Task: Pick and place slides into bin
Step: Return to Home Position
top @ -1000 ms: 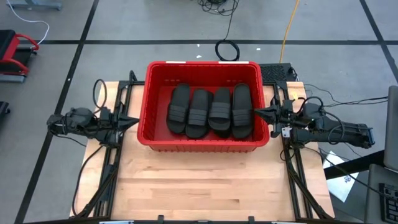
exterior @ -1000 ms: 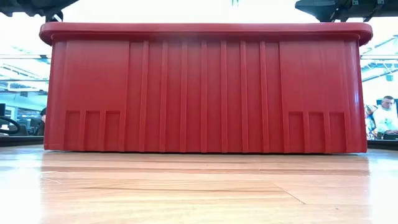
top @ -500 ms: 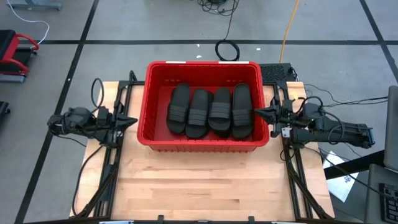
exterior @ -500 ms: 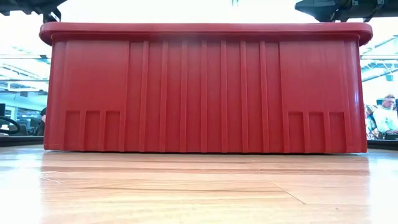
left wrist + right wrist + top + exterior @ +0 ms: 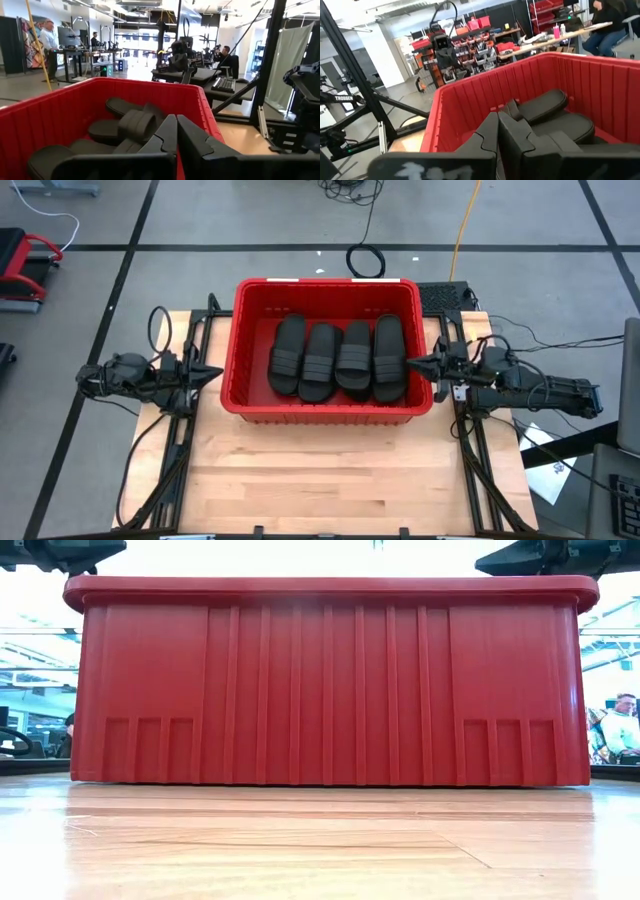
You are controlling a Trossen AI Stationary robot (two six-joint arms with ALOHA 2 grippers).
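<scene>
Red bin [image 5: 326, 282] at frame centre is seen holding black slides [image 5: 338, 360] laid abreast, long axes running top to bottom, flanked by the left gripper [image 5: 216, 374] outside its left wall and the nearer right gripper [image 5: 408, 362] over its right rim, both closed and empty.

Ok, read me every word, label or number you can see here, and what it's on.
"TROSSEN": white letters on a dark robot arm beyond the bright red ribbed plastic bin, right wrist view.
Colourful wall poster, left wrist view: too blurred to read.
Bin and black rubber slides: no text visible.
</scene>
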